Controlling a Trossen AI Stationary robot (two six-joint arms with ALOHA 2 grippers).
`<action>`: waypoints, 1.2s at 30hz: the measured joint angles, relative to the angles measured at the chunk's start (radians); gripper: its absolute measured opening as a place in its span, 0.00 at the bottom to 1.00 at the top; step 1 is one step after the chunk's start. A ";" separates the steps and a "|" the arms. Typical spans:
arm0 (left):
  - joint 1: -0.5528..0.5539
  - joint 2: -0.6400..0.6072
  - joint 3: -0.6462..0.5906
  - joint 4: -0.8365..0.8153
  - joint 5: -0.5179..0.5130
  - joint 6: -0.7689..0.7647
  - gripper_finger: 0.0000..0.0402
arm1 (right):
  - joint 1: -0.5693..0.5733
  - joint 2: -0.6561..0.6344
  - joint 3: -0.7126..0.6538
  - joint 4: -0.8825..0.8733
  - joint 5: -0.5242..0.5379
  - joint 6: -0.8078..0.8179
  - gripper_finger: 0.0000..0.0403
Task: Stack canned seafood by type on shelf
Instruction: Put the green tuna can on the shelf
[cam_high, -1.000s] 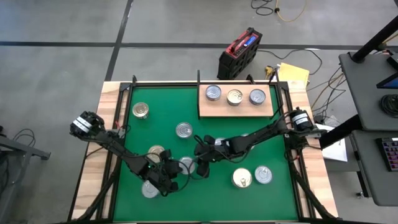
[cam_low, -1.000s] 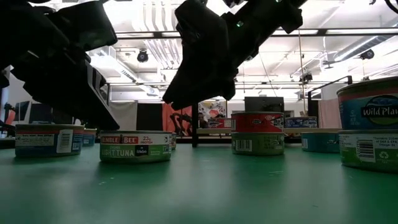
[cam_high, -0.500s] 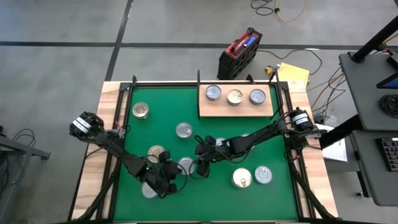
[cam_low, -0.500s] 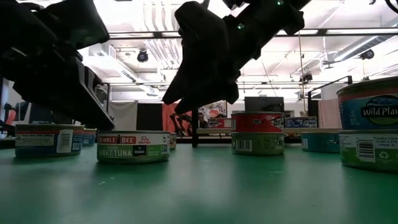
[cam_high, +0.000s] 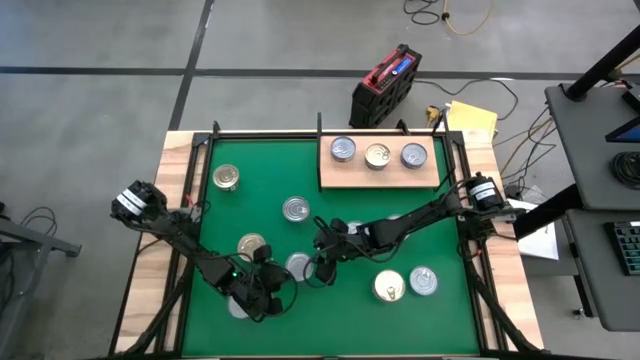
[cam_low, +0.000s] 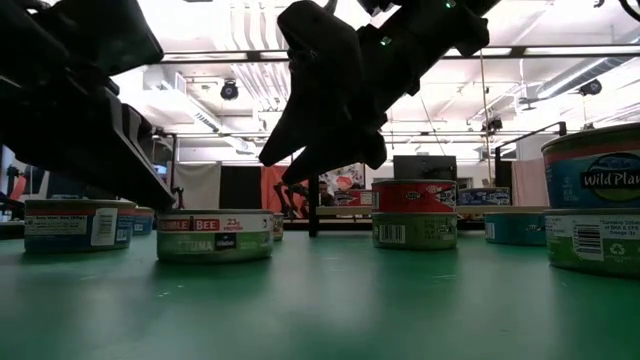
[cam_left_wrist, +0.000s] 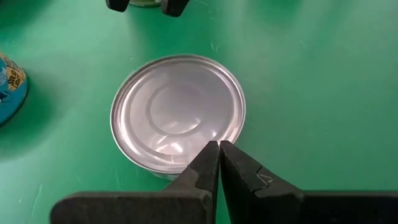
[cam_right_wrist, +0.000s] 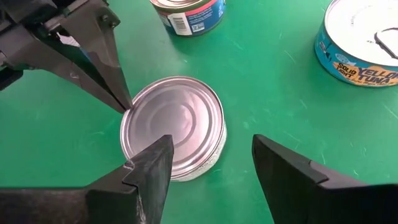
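Shelf (cam_high: 380, 172): at the mat's (cam_high: 260, 200) 1 o'clock corner, three tins (cam_high: 378, 154) in a row.
Silver tin (cam_right_wrist: 173, 126): mid-surface, between both grippers.
Left gripper (cam_left_wrist: 217, 152): jaws shut, tips at its rim.
Right gripper (cam_right_wrist: 208, 162): jaws parted, short of it, empty.
Low view shows labels: tuna tin (cam_low: 215, 235).

One camera looks straight down on the whole green mat (cam_high: 400, 210) from high above, another sits level on it facing the room, and both wrist cameras look down closely at the same silver-lidded can (cam_left_wrist: 178, 111), centre frame in each.
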 joint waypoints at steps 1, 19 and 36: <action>-0.001 0.009 0.001 0.003 -0.005 -0.006 0.00 | 0.000 0.000 0.000 0.000 0.000 0.000 0.53; -0.027 0.067 0.014 0.022 0.011 -0.062 0.00 | 0.004 0.000 0.000 0.038 0.000 -0.057 0.53; -0.037 0.045 0.117 0.002 0.020 0.171 0.00 | 0.106 -0.070 0.000 -0.190 0.000 -0.215 0.51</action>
